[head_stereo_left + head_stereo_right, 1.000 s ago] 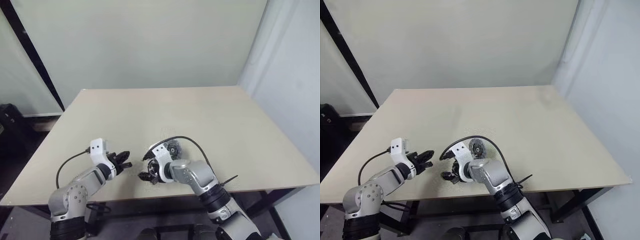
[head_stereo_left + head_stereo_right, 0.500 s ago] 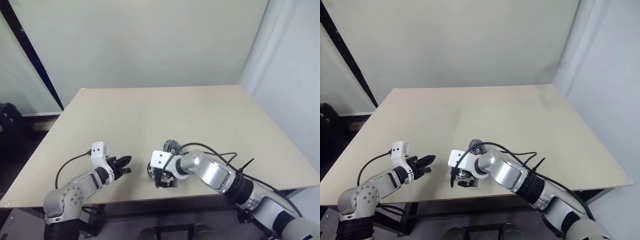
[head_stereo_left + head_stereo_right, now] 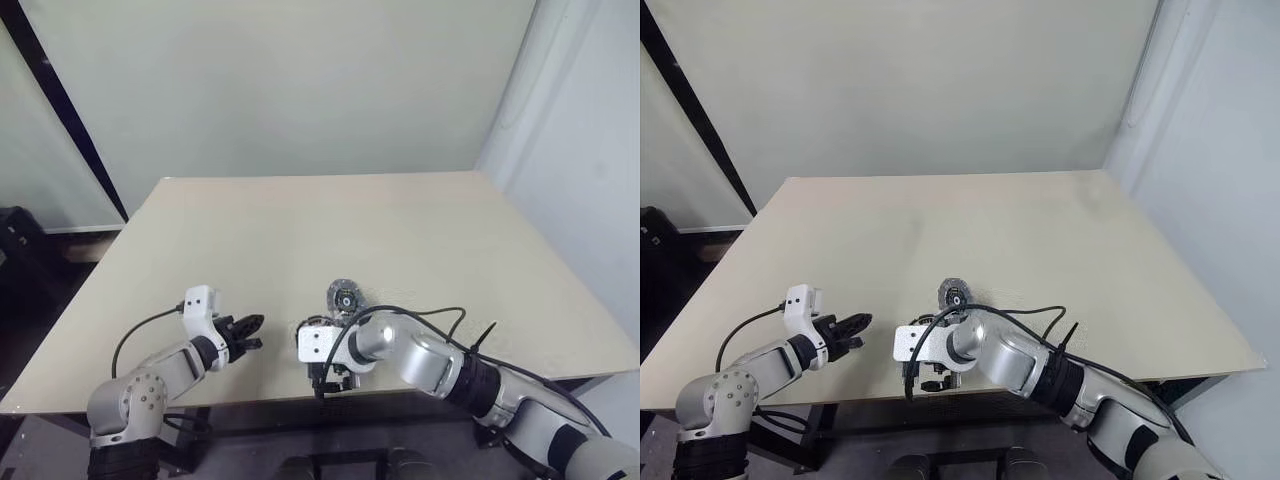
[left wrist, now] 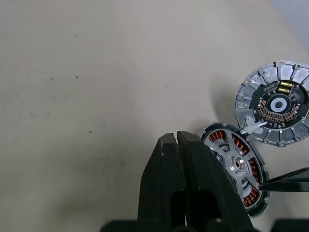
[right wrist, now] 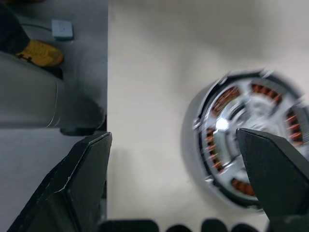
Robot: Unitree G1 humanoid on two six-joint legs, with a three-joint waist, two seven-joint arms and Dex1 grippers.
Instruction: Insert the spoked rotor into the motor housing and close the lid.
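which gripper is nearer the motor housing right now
Right. The right gripper hangs directly over the motor housing, jaws wide open with one finger above it. The left gripper, jaws shut, sits off to the housing's side, apart from it.

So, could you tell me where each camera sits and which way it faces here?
Head stereo pair: looks forward and down over the table, both arms, the left gripper and the lid.
Left wrist: along its shut fingers at the motor housing, spoked rotor inside, lid beside.
Right wrist: between open fingers at the housing near the table edge.
Both wrist views share the housing.
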